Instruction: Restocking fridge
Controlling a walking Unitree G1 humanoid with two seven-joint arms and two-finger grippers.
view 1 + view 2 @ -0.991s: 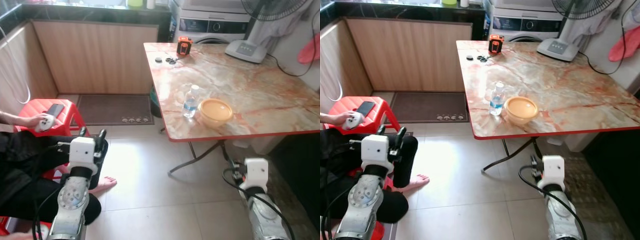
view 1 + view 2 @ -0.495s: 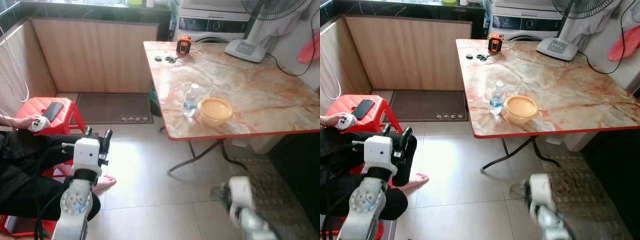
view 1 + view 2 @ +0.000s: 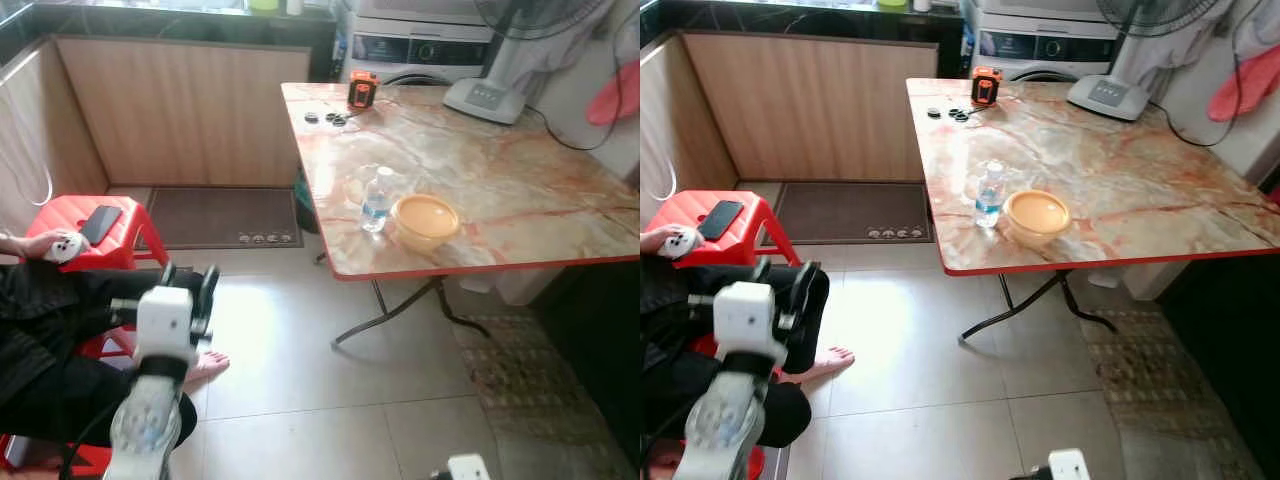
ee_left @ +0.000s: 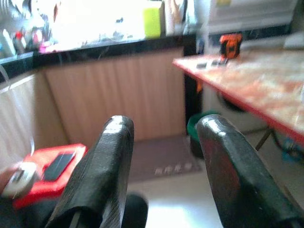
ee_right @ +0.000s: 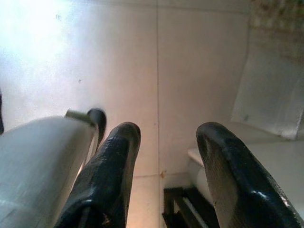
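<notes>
— What can't you make out from the head camera?
— Your right arm (image 3: 462, 468) is cut off at the bottom edge; just its white tip shows. The fan (image 3: 520, 45) loses its top, and the seated person (image 3: 40, 330) runs off the left edge.

— And on the table (image 3: 520, 190)?
— The small dark bits (image 3: 325, 118) by the orange device (image 3: 362, 89) are too tiny for you to identify.

— The left wrist camera?
— It's blurred; the counter (image 4: 95, 47) clutter is washed out by glare.

Fan (image 3: 520, 50), tape measure (image 3: 362, 90) on table (image 3: 500, 190).
</notes>
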